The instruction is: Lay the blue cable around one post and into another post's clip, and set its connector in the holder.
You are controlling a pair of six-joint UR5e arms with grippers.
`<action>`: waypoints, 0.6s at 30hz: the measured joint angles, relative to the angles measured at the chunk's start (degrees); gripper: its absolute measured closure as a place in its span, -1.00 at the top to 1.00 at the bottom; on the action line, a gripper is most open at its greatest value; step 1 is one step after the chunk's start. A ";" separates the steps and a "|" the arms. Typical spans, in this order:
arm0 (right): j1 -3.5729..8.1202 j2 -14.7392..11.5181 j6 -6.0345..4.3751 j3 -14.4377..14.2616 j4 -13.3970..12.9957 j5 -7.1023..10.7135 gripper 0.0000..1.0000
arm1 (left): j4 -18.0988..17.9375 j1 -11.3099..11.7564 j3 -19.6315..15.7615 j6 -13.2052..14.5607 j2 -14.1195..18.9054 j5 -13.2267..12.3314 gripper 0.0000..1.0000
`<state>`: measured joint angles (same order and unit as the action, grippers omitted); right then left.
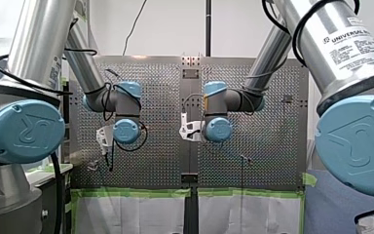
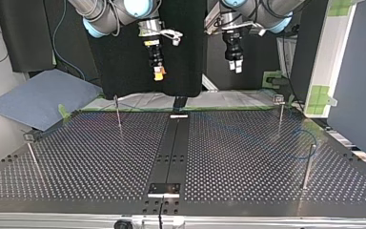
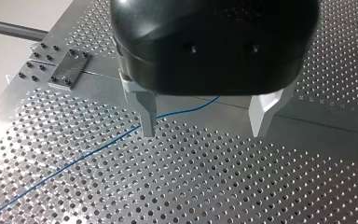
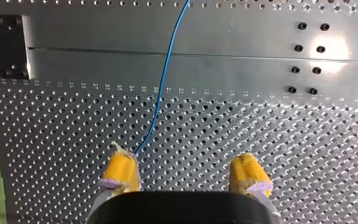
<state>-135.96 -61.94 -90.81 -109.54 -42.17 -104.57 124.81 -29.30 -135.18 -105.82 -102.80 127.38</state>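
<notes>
The cable (image 3: 88, 151) lay loose and flat on the perforated surface (image 3: 223, 186). My left claw (image 3: 202, 131) and my right claw (image 4: 185, 165) hung released above it, grasping nothing. Thin, light and limp, it would probably sag and slip. A pinch square across a straight stretch looked best. Its connector did not show.

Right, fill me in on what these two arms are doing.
Neither arm is holding anything. My left gripper and my right gripper both hang open above the perforated table. The blue cable lies loose on the table beneath them, and the routing does not look begun yet.
</notes>
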 joint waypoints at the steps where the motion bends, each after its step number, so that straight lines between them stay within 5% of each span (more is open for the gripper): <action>1: 0.00 0.00 0.00 -0.01 -0.13 -0.01 0.98 | 0.00 0.00 0.00 0.00 0.00 0.01 1.00; 18: -0.05 0.01 0.00 -0.02 -0.47 -0.03 0.98 | 0.00 0.01 0.03 0.17 0.03 0.10 1.00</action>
<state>-136.01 -61.93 -90.81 -109.56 -42.64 -104.60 124.81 -29.29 -135.15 -105.64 -102.77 127.48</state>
